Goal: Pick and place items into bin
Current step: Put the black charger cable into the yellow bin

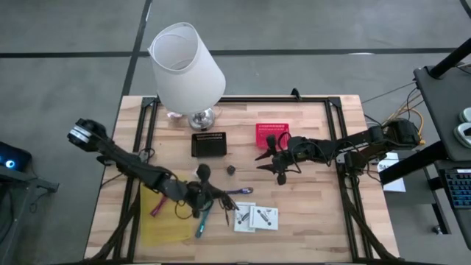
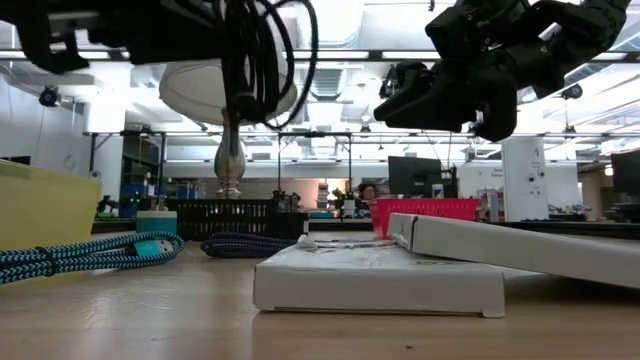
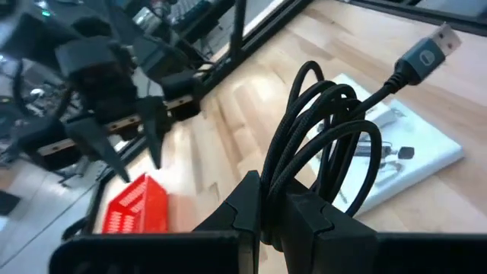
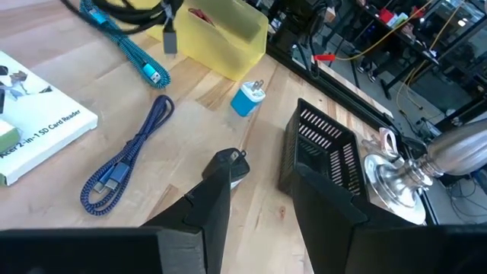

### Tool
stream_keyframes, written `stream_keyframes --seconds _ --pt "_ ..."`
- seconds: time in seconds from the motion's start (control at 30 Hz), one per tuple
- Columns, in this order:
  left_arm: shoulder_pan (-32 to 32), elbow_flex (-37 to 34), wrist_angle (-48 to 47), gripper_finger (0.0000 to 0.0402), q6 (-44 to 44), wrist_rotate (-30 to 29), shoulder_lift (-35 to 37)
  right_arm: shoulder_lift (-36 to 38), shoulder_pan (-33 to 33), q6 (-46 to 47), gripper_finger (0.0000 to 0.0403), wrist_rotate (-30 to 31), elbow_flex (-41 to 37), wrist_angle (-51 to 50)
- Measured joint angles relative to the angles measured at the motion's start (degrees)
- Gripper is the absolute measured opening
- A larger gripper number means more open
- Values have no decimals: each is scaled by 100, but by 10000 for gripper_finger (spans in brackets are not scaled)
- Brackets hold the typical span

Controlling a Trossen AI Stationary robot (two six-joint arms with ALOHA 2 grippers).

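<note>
The left end effector (image 1: 197, 197) is clamped on the black coiled cable (image 3: 323, 144), whose loops rise out of the closed jaws with the plug end sticking off to one side. From above, it hangs over the near-left part of the counter (image 1: 309, 228), with the yellow bin (image 1: 163, 213) just to its left. Judged from that, the carry is a short sideways one toward the left, and this arm is the nearer to the bin.

The right end effector (image 1: 280, 168) hovers over the middle of the counter with its fingers (image 4: 209, 202) parted and nothing between them. A small dark piece (image 4: 232, 162) lies on the wood just beyond them; it may be the next pick.

The teal cable (image 1: 202, 223) lies by the bin's right edge, running near to far, the purple cable (image 1: 239, 192) just right of the left arm, and two white packets (image 1: 255, 218) near the front edge. A red basket (image 1: 271, 135) and a black grille box (image 1: 209, 144) sit farther back, with the white lamp (image 1: 186, 68) at the far-left corner. The wood is flat and bare between them.
</note>
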State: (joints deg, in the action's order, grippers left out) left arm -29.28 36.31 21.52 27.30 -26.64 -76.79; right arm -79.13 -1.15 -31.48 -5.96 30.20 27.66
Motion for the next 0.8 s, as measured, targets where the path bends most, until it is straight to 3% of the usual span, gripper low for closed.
stream_keyframes --seconds 0.17,0.8 --pt "-192 6 -379 12 -188 -436 441 0 0 0 130 0 0 11" --pt "-275 44 -3562 12 -3613 -448 2303 0 0 109 125 0 0 22"
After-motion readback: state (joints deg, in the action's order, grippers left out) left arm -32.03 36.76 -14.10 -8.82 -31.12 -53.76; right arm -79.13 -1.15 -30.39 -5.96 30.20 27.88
